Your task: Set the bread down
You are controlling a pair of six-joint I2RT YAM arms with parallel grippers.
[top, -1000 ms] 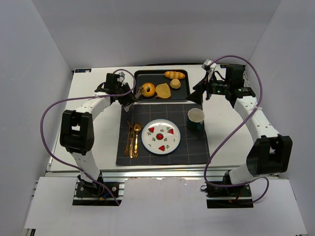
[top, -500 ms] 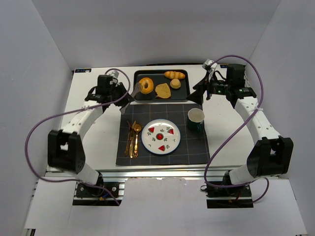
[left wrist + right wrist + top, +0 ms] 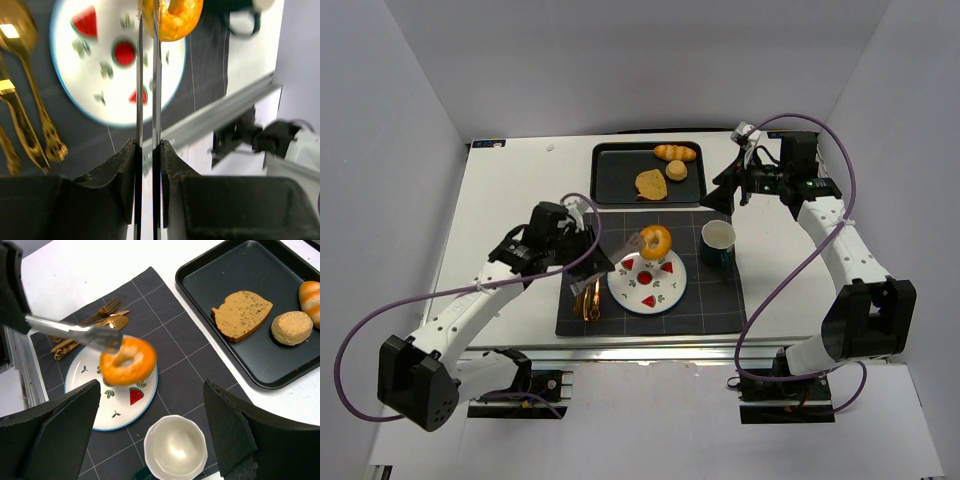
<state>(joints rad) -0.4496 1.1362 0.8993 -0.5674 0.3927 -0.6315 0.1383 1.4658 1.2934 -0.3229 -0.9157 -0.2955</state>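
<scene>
The bread [image 3: 655,241], a golden-brown ring, hangs just above the far edge of the white watermelon-patterned plate [image 3: 665,291]. My left gripper [image 3: 632,244] has long thin metal blades shut on the ring's left side. In the left wrist view the blades [image 3: 147,30] pinch the bread [image 3: 180,20] over the plate [image 3: 100,85]. The right wrist view shows the bread [image 3: 129,360] blurred above the plate [image 3: 85,385]. My right gripper [image 3: 725,195] hovers open and empty above the cup, its jaws [image 3: 150,440] wide apart.
A black tray [image 3: 620,165] at the back holds a flat tan slice [image 3: 651,184], a small round bun [image 3: 677,170] and an elongated roll [image 3: 675,152]. A green cup [image 3: 718,240] stands right of the plate. Gold cutlery [image 3: 588,300] lies left of it on the dark placemat [image 3: 720,300].
My left arm has lifted the bread off the tray and carried it forward and right to above the plate. The right arm has not moved.
</scene>
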